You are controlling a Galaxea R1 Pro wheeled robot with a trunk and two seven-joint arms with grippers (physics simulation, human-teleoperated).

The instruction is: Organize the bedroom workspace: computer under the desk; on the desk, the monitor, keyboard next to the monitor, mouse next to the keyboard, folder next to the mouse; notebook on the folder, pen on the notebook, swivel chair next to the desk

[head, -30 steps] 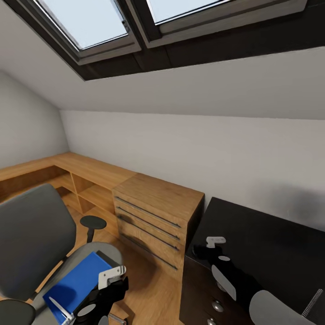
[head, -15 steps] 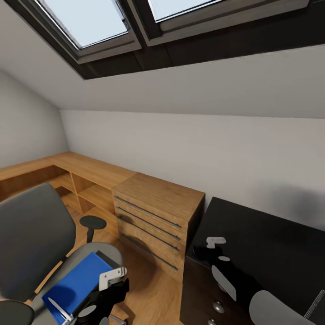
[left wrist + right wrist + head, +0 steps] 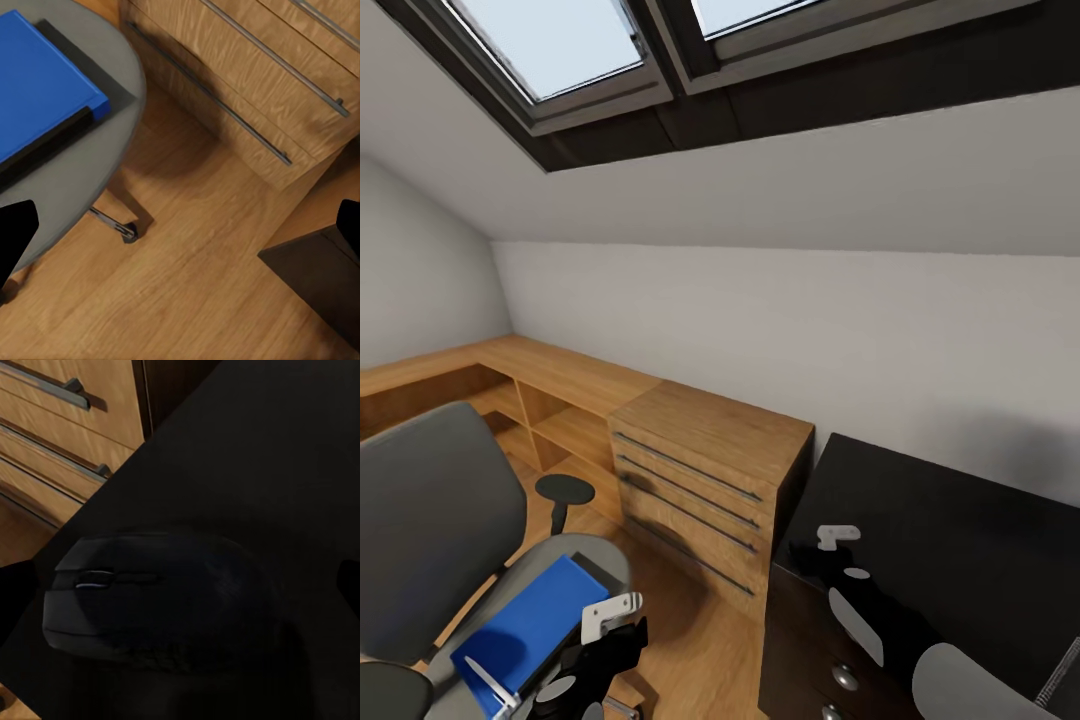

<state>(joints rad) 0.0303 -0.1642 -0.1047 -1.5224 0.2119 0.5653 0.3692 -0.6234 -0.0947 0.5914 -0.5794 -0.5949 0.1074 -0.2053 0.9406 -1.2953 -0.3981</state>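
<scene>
Our right hand [image 3: 830,545] hovers spread over the mouse [image 3: 161,604], which lies on the black surface [image 3: 960,540] near its corner, untouched by the fingers. Our left hand [image 3: 600,640] is spread too, holding nothing, poised above the floor just beside the swivel chair [image 3: 440,520]. At 9 o'clock of that hand the blue folder [image 3: 37,82] lies on the seat. We judge the mouse is placed and the folder step is next: the left hand must swing over the seat, descend and pinch the folder's near edge.
</scene>
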